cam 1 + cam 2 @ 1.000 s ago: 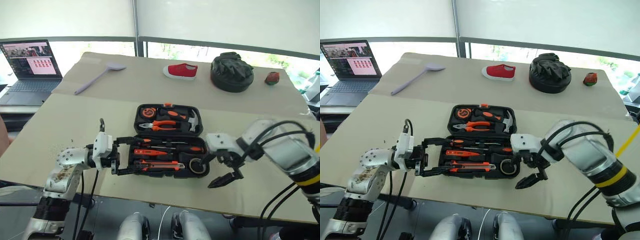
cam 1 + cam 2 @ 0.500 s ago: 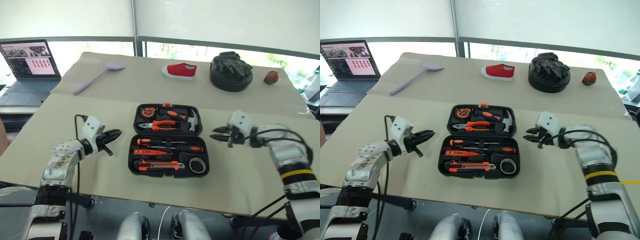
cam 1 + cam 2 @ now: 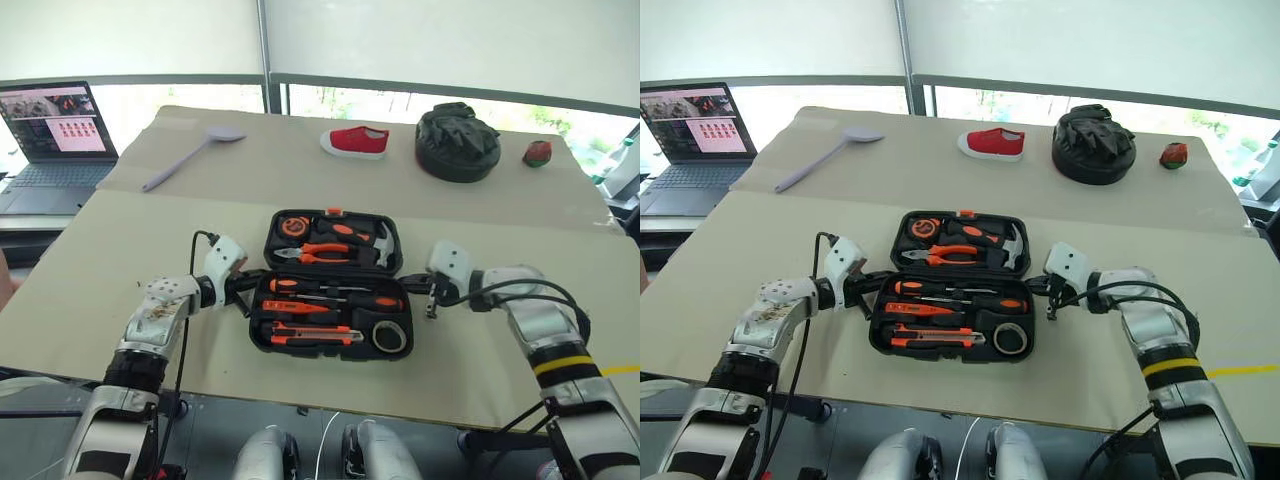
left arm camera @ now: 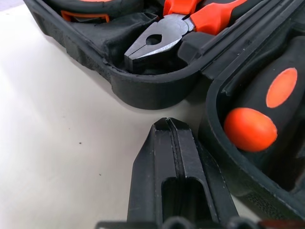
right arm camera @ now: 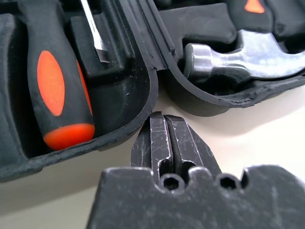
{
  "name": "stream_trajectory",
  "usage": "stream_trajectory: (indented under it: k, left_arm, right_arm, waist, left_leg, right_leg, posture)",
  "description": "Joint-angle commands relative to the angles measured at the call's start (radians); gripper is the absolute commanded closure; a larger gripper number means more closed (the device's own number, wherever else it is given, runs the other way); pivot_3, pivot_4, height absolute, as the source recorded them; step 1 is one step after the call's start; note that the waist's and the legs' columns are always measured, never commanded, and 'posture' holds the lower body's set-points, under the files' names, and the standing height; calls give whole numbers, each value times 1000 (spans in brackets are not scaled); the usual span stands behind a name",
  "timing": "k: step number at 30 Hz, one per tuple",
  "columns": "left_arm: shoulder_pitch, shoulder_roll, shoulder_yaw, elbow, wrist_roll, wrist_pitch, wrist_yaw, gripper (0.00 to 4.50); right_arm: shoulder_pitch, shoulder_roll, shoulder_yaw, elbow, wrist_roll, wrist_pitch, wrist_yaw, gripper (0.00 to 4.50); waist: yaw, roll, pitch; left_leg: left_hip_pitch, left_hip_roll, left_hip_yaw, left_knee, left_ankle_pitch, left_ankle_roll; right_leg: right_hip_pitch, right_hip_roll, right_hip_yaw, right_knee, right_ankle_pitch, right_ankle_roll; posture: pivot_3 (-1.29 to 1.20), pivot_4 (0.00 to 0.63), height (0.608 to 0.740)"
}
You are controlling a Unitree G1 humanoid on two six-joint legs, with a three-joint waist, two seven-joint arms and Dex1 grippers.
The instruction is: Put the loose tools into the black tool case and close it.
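The black case (image 3: 330,283) lies open at the centre of the frame on the beige table (image 3: 80,270), its two halves one behind the other. In the near half sit the tape roll (image 3: 389,336) at lower right, the knife (image 3: 310,336) to its left, and three screwdrivers (image 3: 335,288) stacked just above them toward the hinge. The left gripper (image 3: 244,283) is at the case's left edge, level with the hinge, its fingers (image 4: 174,167) pressed together and holding nothing; in the left wrist view the tips lie in the notch between the two halves. The right gripper (image 3: 429,297) mirrors it at the right edge, fingers (image 5: 169,145) likewise closed and empty, tips at the same notch. The far half holds pliers (image 3: 322,250), a hammer (image 3: 385,244) and a tape measure (image 3: 292,227). Farther up the frame lie a lilac spoon (image 3: 190,157) at upper left, a red shoe (image 3: 355,141) top centre, a round black bag (image 3: 457,142) to its right, and a laptop (image 3: 52,130) at the far left edge.
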Motion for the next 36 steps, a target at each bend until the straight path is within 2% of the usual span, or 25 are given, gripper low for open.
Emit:
stream_trajectory:
  k: [1,5,8,9,10,13,16,17,19,21,22,23,26,30,33,35,36]
  left_arm:
    - [29,-7,-16,-81,-30,14,-37,4500]
    - [58,7,3,-105,-4,5,-9,4500]
    - [64,33,49,-95,-2,2,19,4500]
    - [63,39,69,-91,-4,-1,37,4500]
    - [65,62,81,-105,-15,56,35,4245]
    - [36,130,139,-130,-135,311,-19,3394]
    - [-61,148,181,-83,-155,504,79,2169]
    - [-82,152,181,-76,-154,550,95,1915]
    - [-186,140,167,-19,-132,671,165,1027]
    - [-272,108,178,32,-149,764,207,383]
    - [-298,97,184,48,-160,798,216,9]
    - [-337,73,193,72,-176,841,227,0]
    - [-417,6,153,136,-153,827,259,0]
    - [-470,-49,127,227,-125,766,286,0]
    - [-489,-76,122,270,-120,748,294,0]
    - [-476,-90,102,271,-113,745,292,0]
    - [-464,-94,91,262,-112,751,285,265]
  right_arm:
    - [52,-2,1,-164,55,74,19,4464]
    - [104,-7,-41,-204,40,87,-42,4464]
    - [123,-30,-89,-188,-16,-6,-125,4464]
    - [128,-40,-101,-195,-21,17,-144,4464]
    - [136,-56,-127,-223,15,124,-144,4498]
    - [128,-89,-207,-306,108,450,-180,3692]
    - [44,-98,-227,-358,143,743,-256,2552]
    - [18,-90,-234,-366,158,803,-274,2340]
    - [-90,-38,-268,-312,201,916,-317,1546]
    - [-181,3,-289,-245,227,1008,-353,1014]
    - [-209,15,-293,-221,235,1036,-365,575]
    - [-254,29,-288,-178,238,1078,-380,357]
    - [-386,80,-250,-43,241,1157,-416,357]
    - [-440,79,-144,53,203,1116,-424,357]
    - [-458,84,-129,106,206,1131,-431,357]
    - [-453,73,-102,108,208,1149,-425,896]
    - [-444,62,-80,87,219,1173,-411,1093]
  waist:
    - [0,0,0]
    - [0,0,0]
    - [1,0,0]
    - [1,0,0]
    - [1,0,0]
    - [-1,0,0]
    - [-1,0,0]
    - [-1,0,0]
    - [-2,0,0]
    - [-1,-1,0]
    - [-1,-1,0]
    - [0,-1,0]
    - [1,-1,0]
    - [-1,-1,0]
    - [-2,-1,0]
    - [-3,-1,0]
    - [-4,-1,0]
  left_leg:
    - [0,0,0,0,0,0]
    - [0,0,0,1,0,1]
    - [0,0,0,1,-1,1]
    - [0,0,0,1,-1,1]
    - [0,0,0,1,-1,1]
    - [0,0,-1,1,0,1]
    - [0,0,-1,1,0,1]
    - [0,0,-1,1,0,1]
    - [0,0,-1,2,0,1]
    - [-1,0,-1,2,0,1]
    - [-1,-1,-1,2,0,1]
    - [-1,-1,-1,1,0,1]
    - [-2,-2,0,2,0,1]
    - [-4,-3,0,1,0,1]
    - [-5,-3,0,1,0,1]
    - [-5,-3,1,1,0,1]
    - [-4,-3,1,1,0,1]
  right_leg:
    - [0,0,0,0,0,0]
    - [0,0,0,0,-2,4]
    - [0,-1,0,0,-3,5]
    - [0,-1,1,0,-3,6]
    - [0,-1,1,0,-3,6]
    - [0,-1,1,1,-3,5]
    - [0,-1,1,1,-2,5]
    - [0,-1,1,1,-2,5]
    - [0,-1,1,1,-2,5]
    - [-1,0,2,1,-2,6]
    - [-1,0,2,1,-2,6]
    - [-1,1,1,1,-2,5]
    - [-1,0,0,1,1,0]
    - [-2,0,0,1,1,1]
    - [-4,0,0,0,1,1]
    - [-4,0,0,1,1,1]
    - [-4,0,0,1,1,1]
  posture:
    - [0,150,740]
    - [0,150,740]
    - [0,150,740]
    - [0,150,740]
    - [0,150,740]
    - [0,150,740]
    - [0,150,740]
    - [0,150,740]
    - [0,150,740]
    - [0,150,740]
    - [0,150,740]
    - [0,150,740]
    - [0,150,740]
    - [0,150,740]
    - [0,150,740]
    - [0,150,740]
    - [0,150,740]
